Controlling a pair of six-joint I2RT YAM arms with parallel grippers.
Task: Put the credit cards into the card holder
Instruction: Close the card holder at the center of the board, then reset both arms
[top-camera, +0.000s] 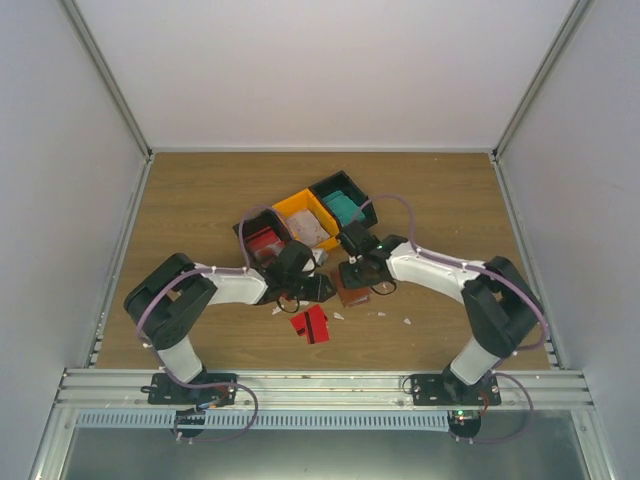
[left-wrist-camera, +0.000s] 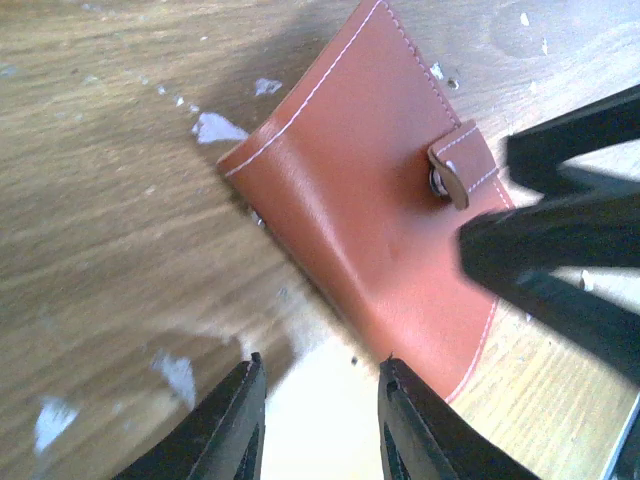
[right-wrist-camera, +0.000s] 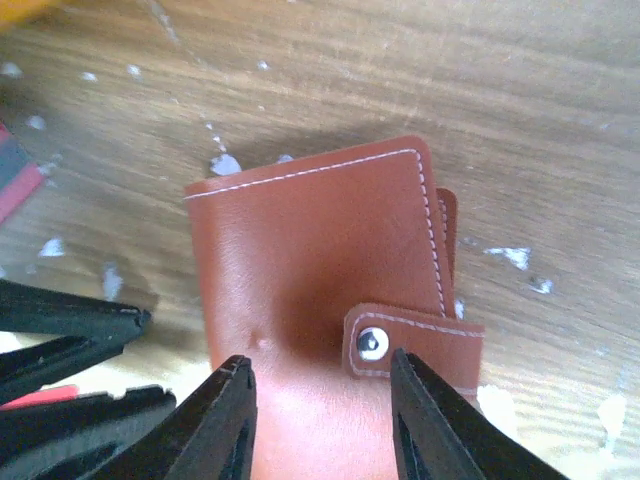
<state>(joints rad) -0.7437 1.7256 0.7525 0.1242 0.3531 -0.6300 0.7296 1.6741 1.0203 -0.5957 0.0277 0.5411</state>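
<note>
Closed card holder (right-wrist-camera: 320, 260) flat on the desk (right-wrist-camera: 500, 80).
Left gripper (left-wrist-camera: 320, 368) spread beside it; right gripper (right-wrist-camera: 320, 362) spread over it.

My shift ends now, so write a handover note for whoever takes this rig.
Left gripper: open, empty, beside the card holder.
Right gripper: open over the holder, gripping nothing.
Card holder: flat on the table, snapped shut.
Cards: red card on the table; other items (teal, pale, red) in the bins.
Done: no card visibly loaded.
Left: unsnap holder, insert all cards.
</note>
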